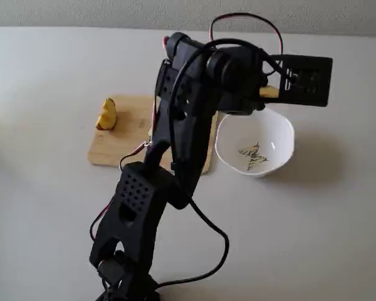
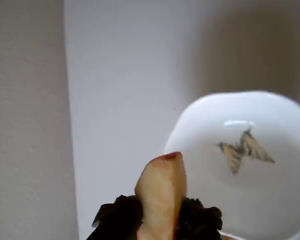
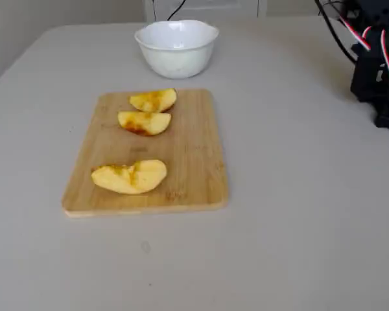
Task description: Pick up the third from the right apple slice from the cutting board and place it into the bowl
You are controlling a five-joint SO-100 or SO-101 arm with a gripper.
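**Slice held above the bowl's edge**

Pale grey tabletop fills every view, with a light wall behind. In the wrist view the gripper (image 2: 160, 220) has its jaws closed on the apple slice (image 2: 162, 187), which stands up between them with a reddish tip at 12 o'clock. The bowl (image 2: 270, 210) sits at about 2 o'clock from the slice, its butterfly motif showing and nothing in it. In a fixed view the cutting board (image 3: 188, 168) carries three other slices (image 3: 129, 176), close to the bowl.

Such a wedge is likely light, moist and slippery, firm yet easily bruised. Holding across the plump middle, as here, seems safest; a harder squeeze could squirt it out.
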